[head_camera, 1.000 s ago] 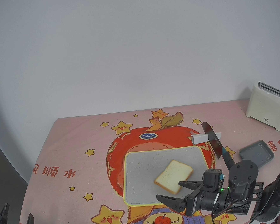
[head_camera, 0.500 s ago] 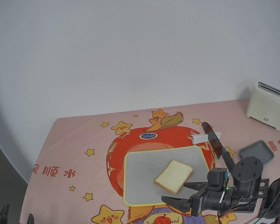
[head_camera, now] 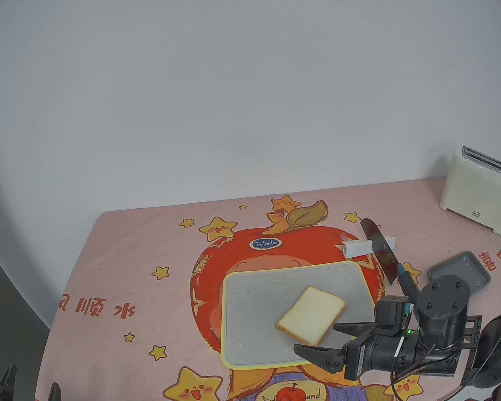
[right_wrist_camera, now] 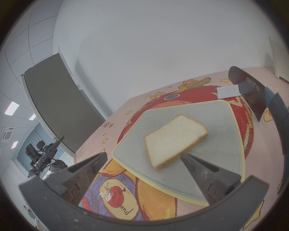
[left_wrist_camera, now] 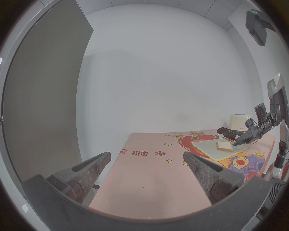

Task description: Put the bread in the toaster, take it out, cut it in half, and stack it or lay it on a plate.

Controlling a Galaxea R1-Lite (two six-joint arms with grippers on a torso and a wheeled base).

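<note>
The tablecloth (head_camera: 151, 239) bears red characters (head_camera: 96, 307), a blue oval label (head_camera: 265, 243) and script (head_camera: 290, 398); the toaster (head_camera: 477, 191) a small mark (head_camera: 477, 213).

Board (head_camera: 253, 317) open left of bread (head_camera: 311, 322); knife (head_camera: 381, 251) (propped on block (head_camera: 357, 248)) guards far-right corner

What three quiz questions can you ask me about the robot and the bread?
1. Where does the bread slice lie?
A) in the toaster
B) on the cutting board
C) on the tray
2. True or false: the right gripper is shut on the knife.
3. Which gripper is nearer the bread slice, the left one or the right one?

Key
1. B.
2. False: the right gripper is open and empty, just beside the bread slice.
3. The right one.
</note>
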